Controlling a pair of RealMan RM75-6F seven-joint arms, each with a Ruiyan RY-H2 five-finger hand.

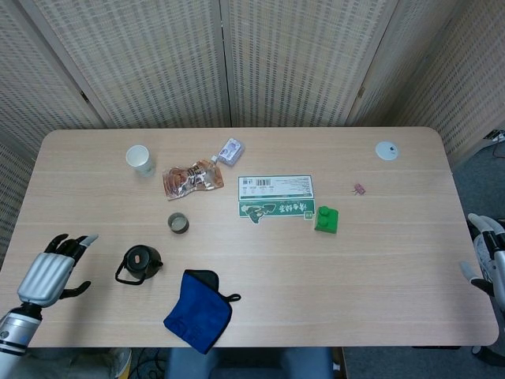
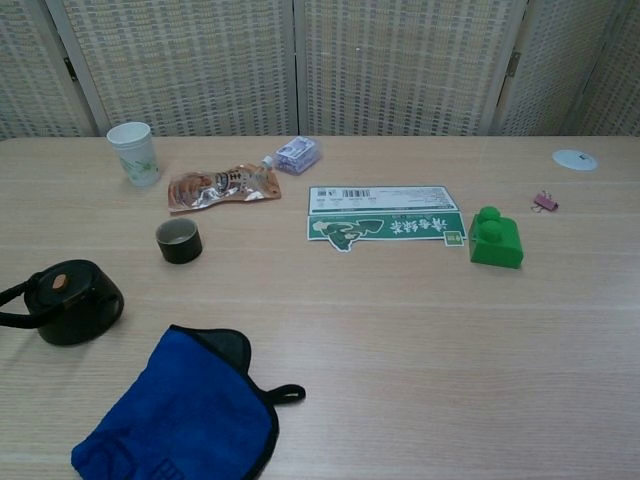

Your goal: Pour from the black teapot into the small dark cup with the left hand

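Note:
The black teapot (image 1: 140,263) (image 2: 70,301) stands on the table's near left part, its handle pointing left. The small dark cup (image 1: 177,223) (image 2: 179,240) stands upright a little beyond and to the right of it. In the head view my left hand (image 1: 54,269) hovers over the table's left edge, to the left of the teapot, fingers spread and holding nothing. At the right edge of the head view only part of my right hand (image 1: 491,257) shows, off the table, fingers apart and empty. Neither hand appears in the chest view.
A blue cloth (image 1: 199,309) lies just right of the teapot near the front edge. Farther back are a white paper cup (image 1: 140,159), a foil pouch (image 1: 189,178), a small purple packet (image 1: 230,150), a green-white card (image 1: 277,197), a green block (image 1: 327,219), a pink clip (image 1: 359,189) and a white disc (image 1: 386,150).

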